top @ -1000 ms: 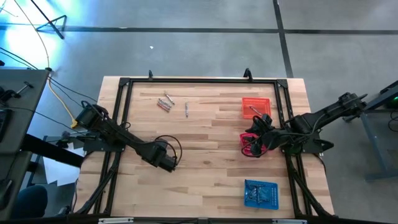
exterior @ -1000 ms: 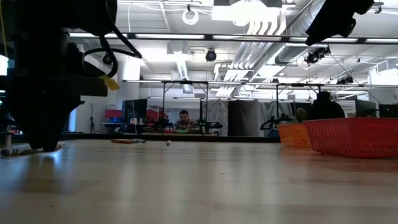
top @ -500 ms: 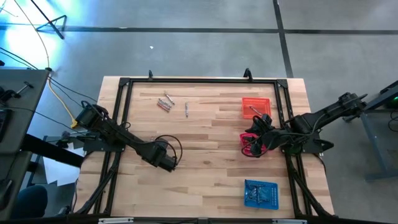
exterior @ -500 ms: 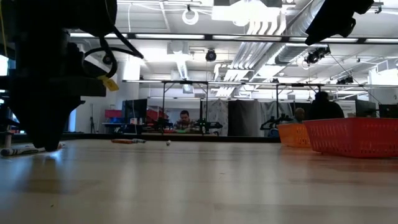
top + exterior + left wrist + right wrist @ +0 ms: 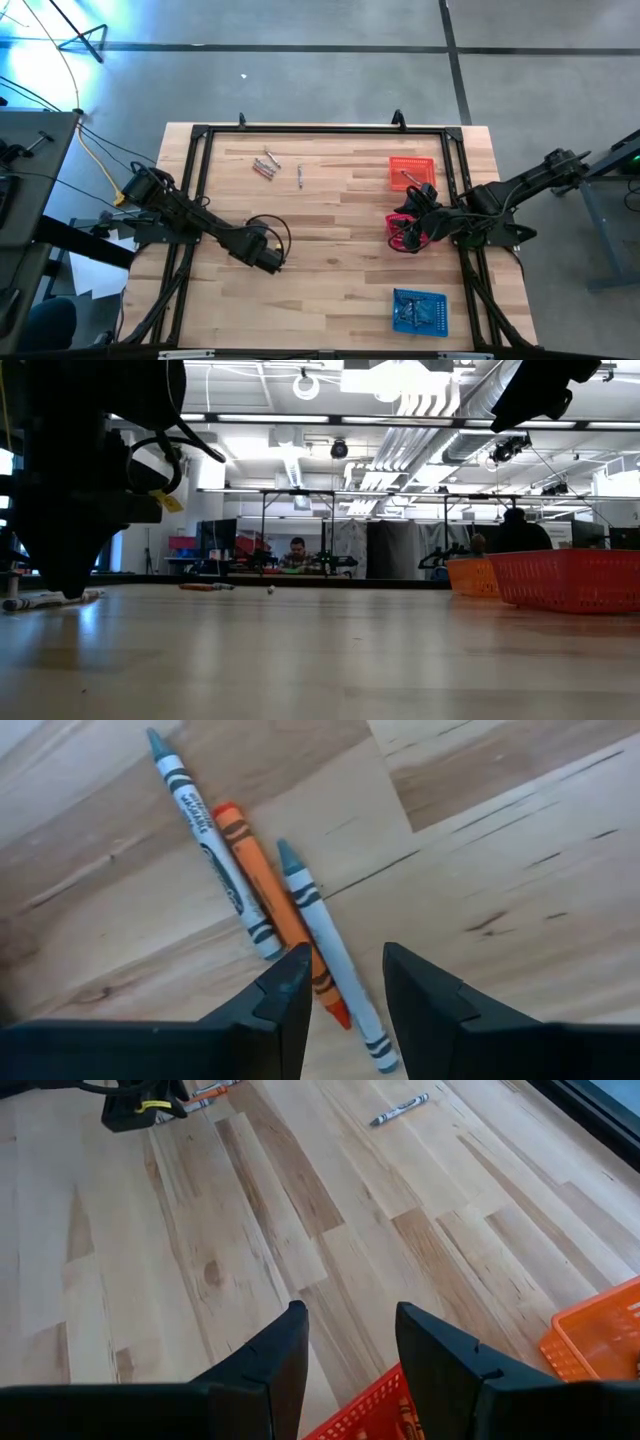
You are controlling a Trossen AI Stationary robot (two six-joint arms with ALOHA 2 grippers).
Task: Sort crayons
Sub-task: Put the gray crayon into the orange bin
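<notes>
From above, the table (image 5: pixel 330 290) carries three baskets along the right side: an orange basket (image 5: pixel 412 171) toward the far edge, a red basket (image 5: pixel 403 233) near the middle, and a blue basket (image 5: pixel 419 310) toward the near edge. The left gripper (image 5: pixel 272 263) sits low over the table's left half, well apart from a small cluster of crayons (image 5: pixel 264 165) and a single grey crayon (image 5: pixel 299 177) lying near the far edge. The left wrist view shows what the overhead one hides under the arm: three more crayons lying side by side and touching, a grey crayon (image 5: pixel 213 856), an orange crayon (image 5: pixel 280 918) and a second grey crayon (image 5: pixel 331 952), with the left gripper's fingers (image 5: pixel 289 992) spread apart just over their ends and holding nothing. The right gripper (image 5: pixel 417 215) hangs over the red basket; its own wrist view shows its fingers (image 5: pixel 282 1350) part open and empty above the red basket's rim, with the orange basket's corner off to one side, the single grey crayon far across the wood, and the left arm beyond. The low view shows the left arm as a dark mass close to the tabletop with a crayon (image 5: pixel 40 600) lying beside it, the red and orange baskets at the right, and a person (image 5: pixel 296 552) seated in the room behind.
</notes>
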